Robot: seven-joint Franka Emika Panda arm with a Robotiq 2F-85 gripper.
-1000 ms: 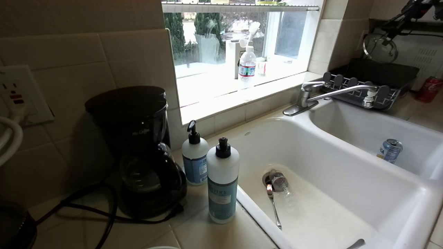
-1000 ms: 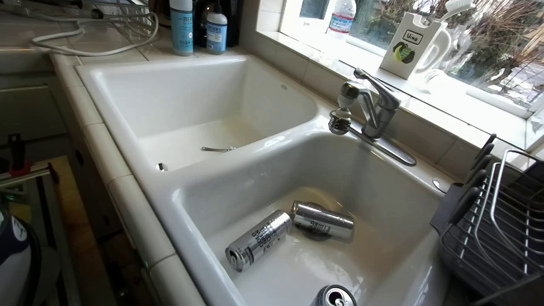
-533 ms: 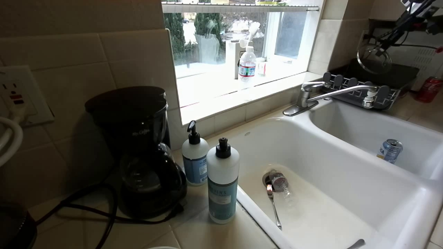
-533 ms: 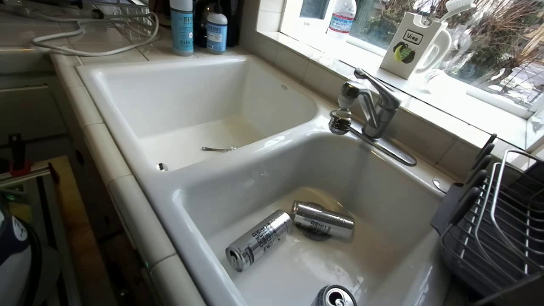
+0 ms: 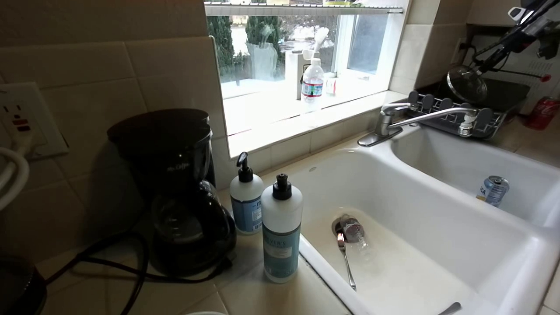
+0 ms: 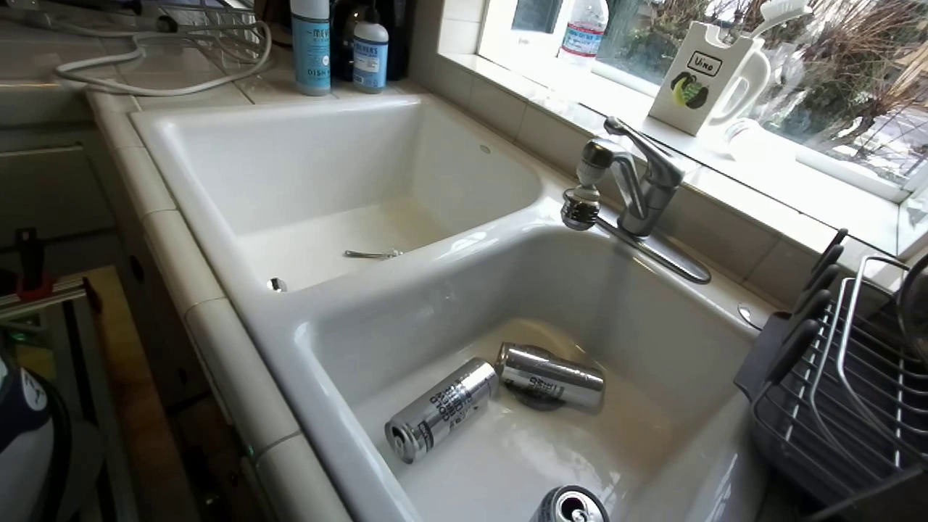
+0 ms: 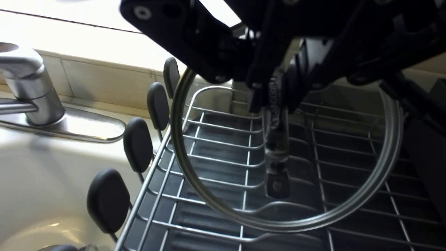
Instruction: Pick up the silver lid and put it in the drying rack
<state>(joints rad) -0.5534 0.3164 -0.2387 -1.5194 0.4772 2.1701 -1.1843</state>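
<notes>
Black gripper (image 7: 273, 101), its fingers clamped on the handle (image 7: 275, 127) of a clear, silver-rimmed lid (image 7: 277, 157). The lid hangs tilted at the fingertips, above the dark wire drying rack (image 7: 205, 231); whether they touch is unclear. Beside the rack are a chrome faucet (image 7: 40, 90) and white double sink (image 6: 435, 279); in an exterior view, a red can (image 5: 541, 113) stands nearby.

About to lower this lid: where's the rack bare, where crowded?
Bare: the drying rack between the dark paddles and the lid, and the part seen through its glass. Crowded: the edge by the sink, lined with paddles. Wrist view's right edge: unclear.
</notes>
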